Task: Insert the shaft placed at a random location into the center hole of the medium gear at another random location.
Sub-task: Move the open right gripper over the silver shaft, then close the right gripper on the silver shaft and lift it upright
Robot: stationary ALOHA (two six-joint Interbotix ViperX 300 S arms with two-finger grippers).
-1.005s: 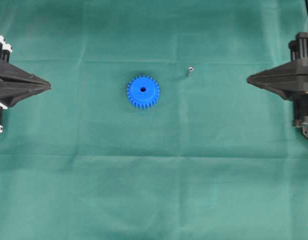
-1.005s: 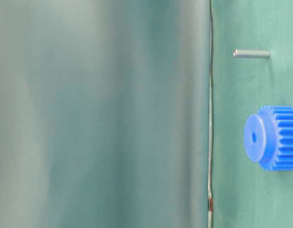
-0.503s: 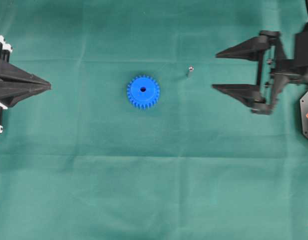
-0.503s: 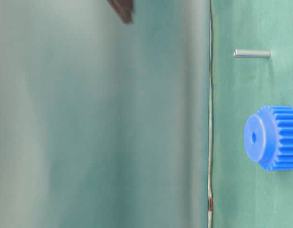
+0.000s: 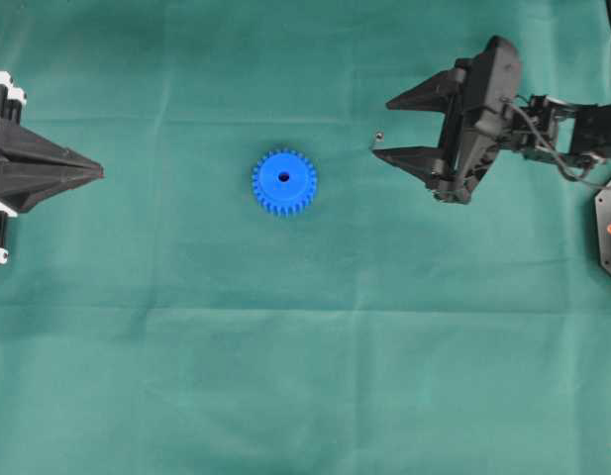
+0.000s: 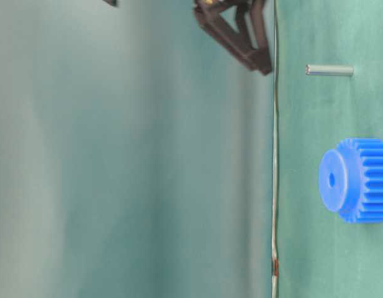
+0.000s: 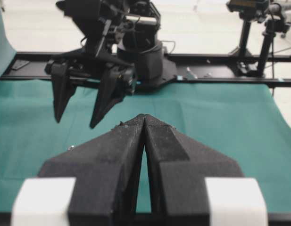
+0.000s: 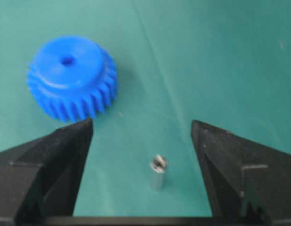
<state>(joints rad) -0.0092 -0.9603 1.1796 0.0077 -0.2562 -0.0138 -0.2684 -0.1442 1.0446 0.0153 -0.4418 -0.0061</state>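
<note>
The shaft (image 8: 157, 172) stands upright — long axis vertical — beside the medium gear (image 8: 70, 77)

The table is covered by a matt green cloth (image 5: 305, 376), faintly creased. The gear (image 5: 284, 182) is made of smooth, bright blue plastic. The shaft (image 8: 157, 172) is of silver-grey metal with a shiny end. The gripper fingers (image 7: 112, 165) are finished in rough matt black.
</note>
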